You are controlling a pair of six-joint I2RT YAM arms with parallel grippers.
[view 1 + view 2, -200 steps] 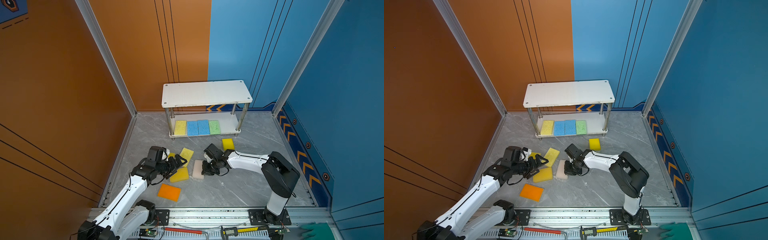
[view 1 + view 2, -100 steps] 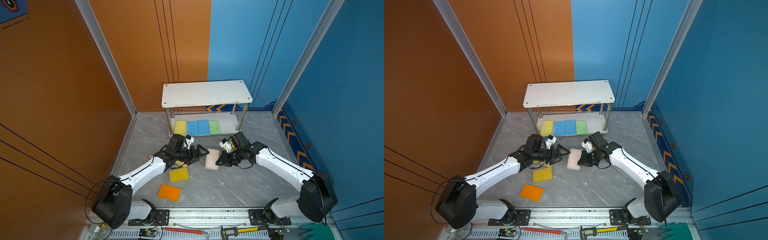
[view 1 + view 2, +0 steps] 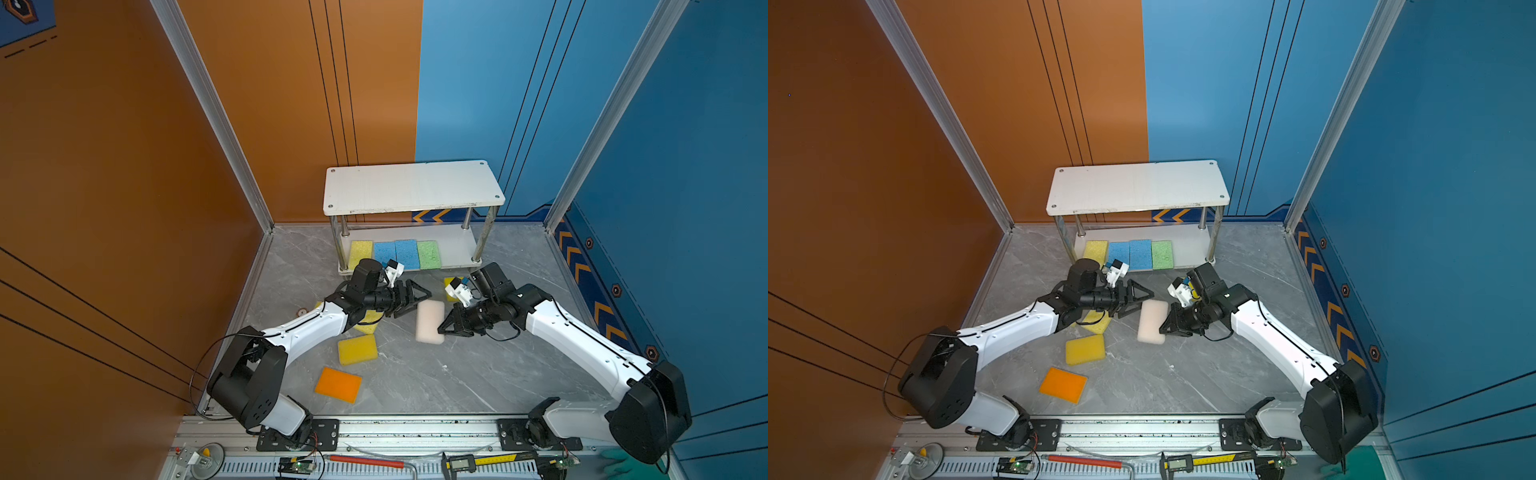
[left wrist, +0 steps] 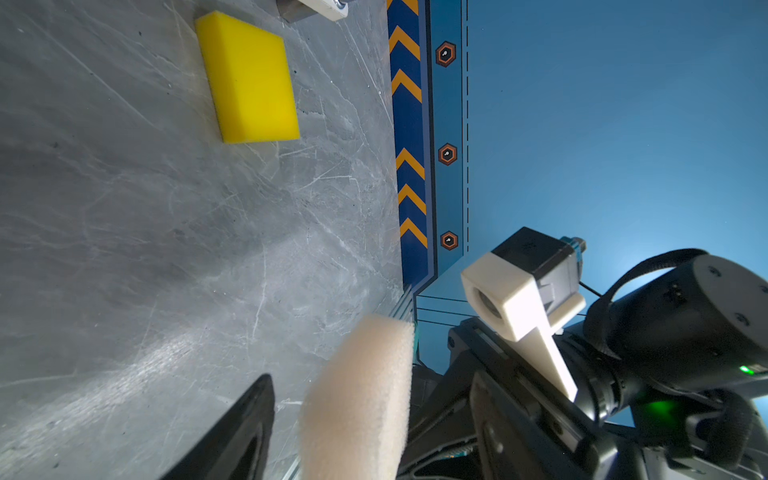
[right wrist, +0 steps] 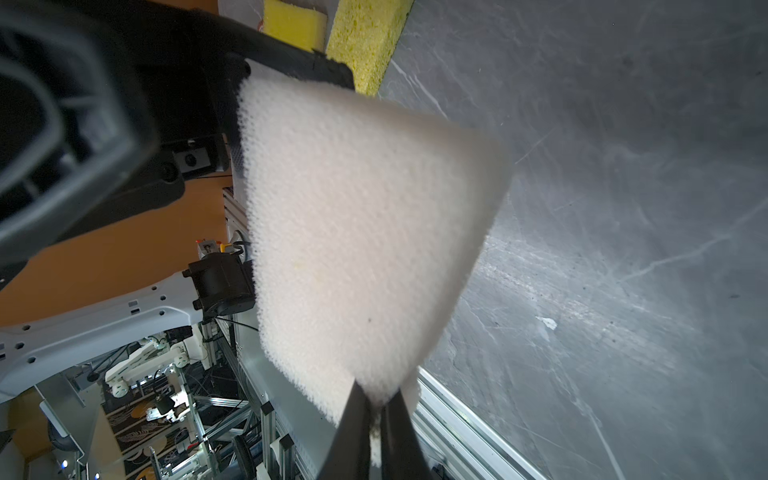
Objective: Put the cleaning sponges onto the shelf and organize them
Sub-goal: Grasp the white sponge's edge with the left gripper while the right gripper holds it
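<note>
— Where's the pale sponge (image 3: 430, 322)?
— At six o'clock from the shelf (image 3: 411, 187) in both top views. My right gripper (image 3: 441, 330) is pinched tight on its corner at four o'clock.
— And your left?
— My left gripper (image 3: 417, 305) is at its eleven o'clock end, jaws spread, not clamped.

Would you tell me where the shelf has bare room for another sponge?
The top board is bare throughout. The lower board is free only right of the green sponge; four sponges crowd its left.
</note>
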